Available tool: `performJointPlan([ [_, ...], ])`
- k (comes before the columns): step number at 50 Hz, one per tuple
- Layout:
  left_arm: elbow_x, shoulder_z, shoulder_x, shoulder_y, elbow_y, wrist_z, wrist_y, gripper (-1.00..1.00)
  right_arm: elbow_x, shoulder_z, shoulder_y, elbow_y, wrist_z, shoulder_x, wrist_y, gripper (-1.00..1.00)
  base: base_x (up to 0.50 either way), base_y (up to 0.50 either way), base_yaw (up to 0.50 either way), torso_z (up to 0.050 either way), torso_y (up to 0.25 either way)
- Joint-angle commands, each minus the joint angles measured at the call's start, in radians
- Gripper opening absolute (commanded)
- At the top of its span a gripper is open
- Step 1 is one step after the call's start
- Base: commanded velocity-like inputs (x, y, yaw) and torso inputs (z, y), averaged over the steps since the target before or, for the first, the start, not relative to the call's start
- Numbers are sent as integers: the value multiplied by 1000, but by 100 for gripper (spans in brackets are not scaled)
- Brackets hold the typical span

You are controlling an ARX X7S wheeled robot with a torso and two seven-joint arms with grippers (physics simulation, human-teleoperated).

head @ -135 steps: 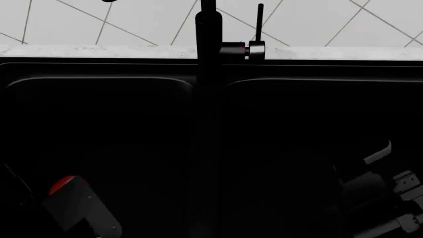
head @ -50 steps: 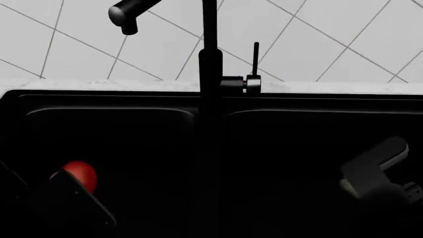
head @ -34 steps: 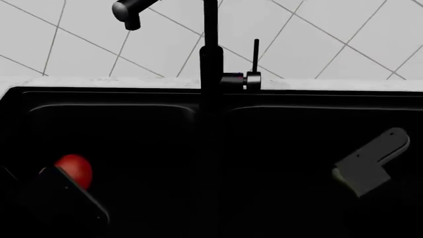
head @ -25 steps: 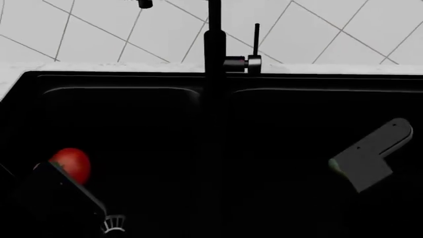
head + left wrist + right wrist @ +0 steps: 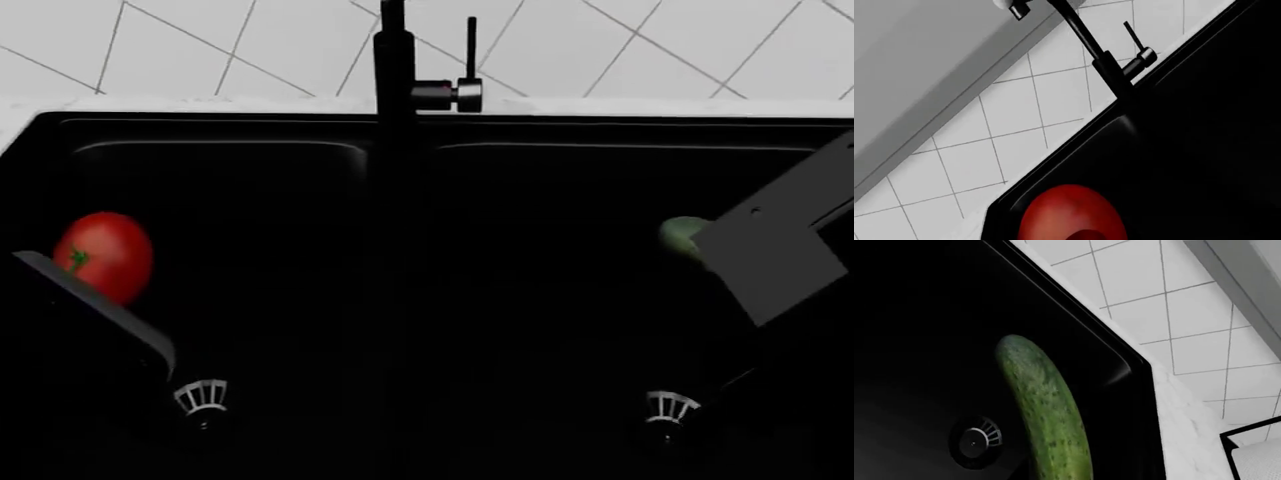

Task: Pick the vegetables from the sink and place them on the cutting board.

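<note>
Head view: the black sink [image 5: 400,135] fills the frame, its two basins split by a divider under the faucet [image 5: 395,60], with white wall tile behind. In the left basin the tomato [image 5: 103,255] sits above the floor, its green stem facing the camera, right at the tip of the left gripper [image 5: 100,310], a dark slab that reaches in from the lower left. The fingers cannot be made out against the black, so I cannot tell whether the jaws are closed on the tomato. A silver strainer [image 5: 200,397] lies on the basin floor just below that arm. In the right basin the right gripper [image 5: 781,250] shows as a dark block, and the pale end of the cucumber [image 5: 683,238] pokes out from behind it. A second strainer [image 5: 670,406] lies below. Jaw state is hidden here too.

Left wrist view: the tomato [image 5: 1071,212] fills the lower edge, very close to the camera and so at the jaws, with the sink rim, tiles and faucet [image 5: 1104,65] beyond. No fingers show.

Right wrist view: the cucumber [image 5: 1044,412] runs from the camera outward over the basin, its rounded end pointing away, beside the strainer [image 5: 977,440] and near the basin's corner. No fingers appear, so the grip cannot be judged.

The cutting board is in no view.
</note>
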Motion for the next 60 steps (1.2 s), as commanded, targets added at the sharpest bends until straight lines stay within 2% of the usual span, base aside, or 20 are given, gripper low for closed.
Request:
performJointPlan([
  [1,-43,-62,22,-17,45,-27,-7,-100,415,1,117,-31,304,103,24,-100,0,-500,0,0,0],
  [9,-75,-84,27,-25,83,-34,-40,-100,630,-5,175,-50,446,157,19,-100,0,-500,0,0,0],
  [18,-125,-121,44,-33,136,-40,-75,-100,786,-9,235,-56,546,195,11,-100,0,-500,0,0,0],
  [26,-149,-129,63,-44,160,-44,-86,-100,834,-36,286,-41,582,215,-3,-100,0,-500,0,0,0],
  [40,-198,-150,87,-18,221,-61,-91,-100,865,-35,259,-42,631,231,-71,-100,5,-500,0,0,0],
  [52,-235,-160,102,-33,255,-82,-116,-100,930,0,252,-56,670,268,-106,-100,32,-500,0,0,0],
  [60,-306,-217,125,-14,306,-100,-125,-100,959,63,178,-77,688,325,-212,-100,53,-500,0,0,0],
])
